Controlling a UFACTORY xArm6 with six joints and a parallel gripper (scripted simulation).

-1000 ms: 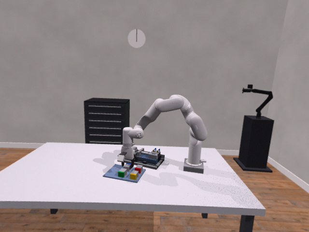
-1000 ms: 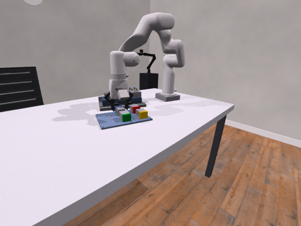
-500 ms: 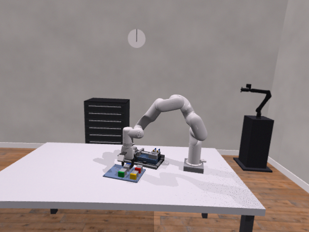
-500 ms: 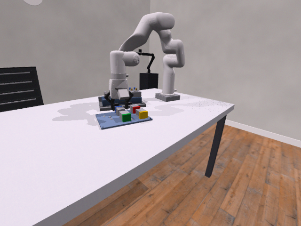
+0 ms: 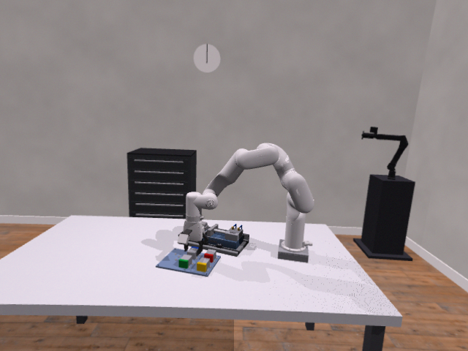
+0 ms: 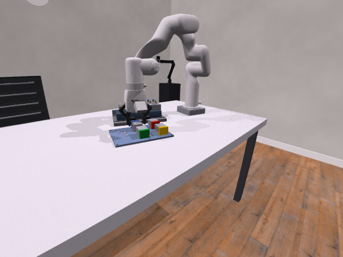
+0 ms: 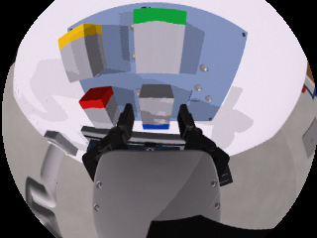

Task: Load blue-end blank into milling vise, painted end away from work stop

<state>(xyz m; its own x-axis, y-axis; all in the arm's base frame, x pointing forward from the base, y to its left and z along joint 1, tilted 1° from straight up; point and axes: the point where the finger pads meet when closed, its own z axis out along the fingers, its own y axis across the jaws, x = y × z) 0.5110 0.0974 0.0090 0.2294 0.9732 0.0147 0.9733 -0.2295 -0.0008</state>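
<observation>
Over the white table (image 5: 113, 287) (image 6: 91, 171) (image 7: 45, 94), the claw (image 5: 193, 249) (image 6: 136, 121) (image 7: 156, 110) is spread wide, holding nothing, its fingers either side of the blue-ended blank (image 5: 192, 253) (image 6: 136, 126) (image 7: 156, 106).
</observation>
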